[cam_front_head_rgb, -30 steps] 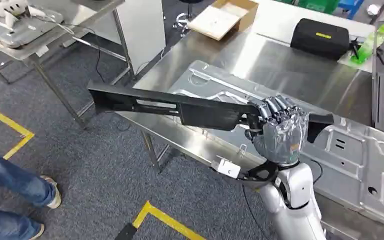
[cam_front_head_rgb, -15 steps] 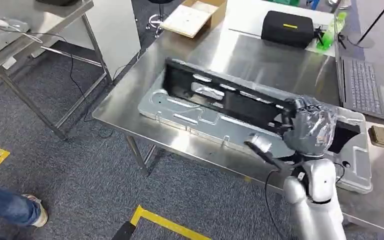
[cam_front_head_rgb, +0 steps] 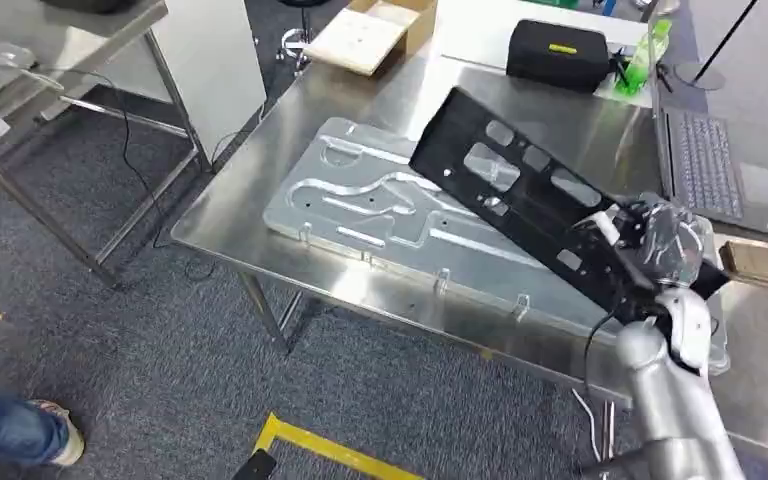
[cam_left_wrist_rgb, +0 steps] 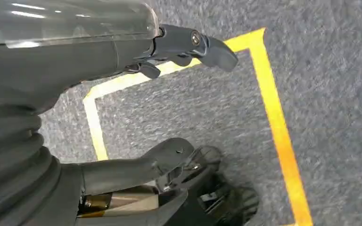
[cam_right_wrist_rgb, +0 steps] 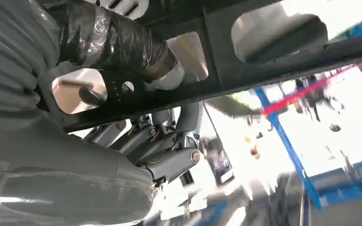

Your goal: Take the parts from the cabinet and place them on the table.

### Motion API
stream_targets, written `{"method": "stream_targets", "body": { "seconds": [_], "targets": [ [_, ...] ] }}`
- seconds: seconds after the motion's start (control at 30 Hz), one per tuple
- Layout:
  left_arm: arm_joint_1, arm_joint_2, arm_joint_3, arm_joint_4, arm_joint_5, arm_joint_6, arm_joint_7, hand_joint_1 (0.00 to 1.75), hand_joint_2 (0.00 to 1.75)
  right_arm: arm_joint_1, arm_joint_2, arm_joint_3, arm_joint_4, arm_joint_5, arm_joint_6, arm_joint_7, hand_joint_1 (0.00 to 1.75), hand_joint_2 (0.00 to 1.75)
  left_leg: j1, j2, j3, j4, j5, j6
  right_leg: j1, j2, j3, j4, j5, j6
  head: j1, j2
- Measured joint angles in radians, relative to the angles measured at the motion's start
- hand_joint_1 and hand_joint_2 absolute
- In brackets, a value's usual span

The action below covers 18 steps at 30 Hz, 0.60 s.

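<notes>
Still airborne: black panel held over the table

Black panel (cam_front_head_rgb: pixel 520 195) was clamped at its near end by the right hand (cam_front_head_rgb: pixel 660 250), thumb (cam_right_wrist_rgb: pixel 122 44) on one face, fingers (cam_right_wrist_rgb: pixel 165 141) wrapped on the other. Long axis ran away from the fingers, tilted above the silver tray (cam_front_head_rgb: pixel 360 205) on the steel table (cam_front_head_rgb: pixel 250 190). Left hand (cam_left_wrist_rgb: pixel 122 108) hung over the carpet, fingers apart, gripping nothing. Right does the lowering.

A metal tray (cam_front_head_rgb: pixel 380 205) lies on the worktop (cam_front_head_rgb: pixel 250 170). Over the tray's right part a long panel (cam_front_head_rgb: pixel 520 195) slants, its near end in the right hand (cam_front_head_rgb: pixel 660 250). Behind the tray sit a case (cam_front_head_rgb: pixel 558 52) and a cardboard box (cam_front_head_rgb: pixel 370 35); right of it, a laptop (cam_front_head_rgb: pixel 715 165).
</notes>
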Motion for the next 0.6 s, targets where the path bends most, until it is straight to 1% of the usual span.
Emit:
{"method": "stream_targets", "body": {
  "seconds": [0.03, 0.07, 0.1, 0.13, 0.17, 0.2, 0.23, 0.27, 0.3, 0.33, 0.37, 0.4, 0.43, 0.5, 0.53, 0.57, 0.6],
  "targets": [
    [0.001, 0.002, 0.0, 0.0, 0.002, -0.005, -0.003, 0.0, 1.75, -0.012, -0.014, -0.007, 0.026, -0.029, 0.025, -0.006, 1.75, 1.75, 0.0, 0.001, 0.001, -0.002, 0.002, 0.006, -0.001, 0.0, 0.003, -0.003, 0.002, 0.005, -0.001, 0.0],
    [0.001, 0.003, 0.0, 0.0, 0.003, -0.008, -0.006, 0.0, 1.75, -0.022, -0.025, -0.016, 0.047, -0.055, 0.041, -0.015, 1.75, 1.75, 0.007, 0.002, 0.005, -0.014, 0.01, 0.018, -0.003, 0.0, 0.002, -0.001, -0.004, 0.009, 0.0, 0.0],
    [0.0, 0.005, 0.0, 0.0, 0.005, -0.01, -0.009, 0.0, 1.75, -0.03, -0.035, -0.024, 0.07, -0.078, 0.052, -0.022, 1.75, 1.75, 0.006, 0.003, 0.009, -0.018, 0.013, 0.022, -0.004, -0.005, -0.003, 0.017, -0.02, 0.013, 0.0, 0.0],
    [-0.001, 0.005, 0.0, 0.0, 0.005, -0.011, -0.01, 0.0, 1.75, -0.04, -0.042, -0.033, 0.09, -0.095, 0.061, -0.027, 1.75, 1.75, 0.006, 0.003, 0.009, -0.019, 0.015, 0.026, -0.004, -0.008, -0.026, 0.071, -0.056, 0.015, 0.001, 0.0],
    [-0.001, 0.005, 0.0, 0.0, 0.005, -0.013, -0.011, 0.0, 1.75, -0.044, -0.043, -0.038, 0.105, -0.105, 0.068, -0.034, 1.75, 1.75, 0.004, 0.003, 0.007, -0.019, 0.015, 0.028, -0.005, -0.008, -0.062, 0.149, -0.094, 0.018, 0.001, 0.0],
    [0.001, 0.005, 0.0, 0.0, 0.005, -0.014, -0.012, 0.0, 1.75, -0.045, -0.047, -0.045, 0.12, -0.119, 0.075, -0.044, 1.75, 1.75, 0.002, 0.003, 0.007, -0.019, 0.015, 0.029, -0.005, -0.009, -0.097, 0.224, -0.125, 0.02, 0.0, 0.0],
    [0.003, 0.006, 0.0, 0.0, 0.005, -0.016, -0.013, 0.0, 1.75, -0.046, -0.05, -0.049, 0.132, -0.128, 0.082, -0.053, 1.75, 1.75, -0.001, 0.004, 0.007, -0.019, 0.015, 0.029, -0.005, -0.009, -0.125, 0.282, -0.14, 0.019, 0.001, 0.0],
    [0.004, 0.008, 0.0, 0.0, 0.005, -0.017, -0.013, 0.0, 1.75, -0.047, -0.054, -0.051, 0.143, -0.134, 0.087, -0.056, 1.75, 1.75, -0.003, 0.004, 0.009, -0.019, 0.014, 0.03, -0.004, -0.009, -0.131, 0.294, -0.13, 0.017, 0.0, 0.0],
    [0.005, 0.008, 0.0, 0.0, 0.002, -0.017, -0.015, 0.0, 1.75, -0.051, -0.057, -0.054, 0.153, -0.137, 0.091, -0.06, 1.75, 1.75, -0.004, 0.004, 0.011, -0.019, 0.014, 0.031, -0.004, -0.009, -0.113, 0.261, -0.102, 0.013, 0.001, 0.0],
    [0.004, 0.009, 0.0, 0.0, 0.001, -0.017, -0.016, 0.0, 1.75, -0.058, -0.062, -0.058, 0.162, -0.138, 0.091, -0.064, 1.75, 1.75, -0.006, 0.004, 0.014, -0.019, 0.013, 0.033, -0.001, -0.009, -0.075, 0.188, -0.059, 0.005, 0.0, 0.0],
    [0.004, 0.009, 0.0, 0.0, 0.0, -0.017, -0.017, 0.0, 1.75, -0.062, -0.066, -0.061, 0.168, -0.138, 0.085, -0.064, 1.75, 1.75, -0.006, 0.003, 0.018, -0.019, 0.012, 0.033, 0.006, -0.011, -0.024, 0.092, -0.014, -0.006, 0.001, 0.0],
    [0.004, 0.009, 0.0, 0.0, -0.002, -0.017, -0.019, 0.0, 1.75, -0.066, -0.071, -0.065, 0.171, -0.137, 0.069, -0.064, 1.75, 1.75, -0.006, 0.003, 0.019, -0.019, 0.012, 0.033, 0.017, -0.021, 0.018, 0.008, 0.003, -0.019, 0.001, 0.0],
    [0.004, 0.008, 0.0, 0.0, -0.004, -0.018, -0.019, 0.0, 1.75, -0.07, -0.073, -0.069, 0.175, -0.134, 0.057, -0.064, 1.75, 1.75, -0.011, 0.002, 0.016, -0.018, 0.01, 0.029, 0.021, -0.03, 0.028, -0.016, -0.008, -0.026, 0.0, 0.0],
    [0.005, 0.008, 0.0, 0.0, -0.009, -0.02, -0.021, 0.0, 1.75, -0.068, -0.073, -0.076, 0.181, -0.12, 0.011, -0.064, 1.75, 1.75, -0.005, 0.002, 0.014, -0.021, 0.013, 0.023, 0.026, -0.027, 0.025, -0.016, -0.006, -0.028, 0.0, 0.0],
    [0.006, 0.008, 0.0, 0.0, -0.009, -0.022, -0.022, 0.0, 1.75, -0.067, -0.073, -0.082, 0.185, -0.111, -0.013, -0.064, 0.0, 1.75, -0.004, 0.002, 0.016, -0.025, 0.014, 0.017, 0.027, -0.026, 0.026, -0.018, -0.005, -0.03, 0.0, 0.0],
    [0.006, 0.008, -0.001, 0.0, -0.009, -0.022, -0.023, 0.0, 1.75, -0.067, -0.073, -0.092, 0.188, -0.103, -0.034, -0.061, 0.0, 1.75, -0.009, 0.002, 0.02, -0.031, 0.015, 0.01, 0.023, -0.026, 0.035, -0.035, 0.003, -0.034, 0.0, 0.0],
    [0.006, 0.009, -0.001, 0.0, -0.01, -0.022, -0.025, 0.0, 1.75, -0.062, -0.072, -0.096, 0.19, -0.096, -0.043, -0.06, 0.0, 1.75, -0.006, 0.002, 0.016, -0.014, 0.001, 0.009, 0.01, -0.03, 0.048, -0.053, 0.012, -0.033, 0.0, 0.0]
  ]
}}
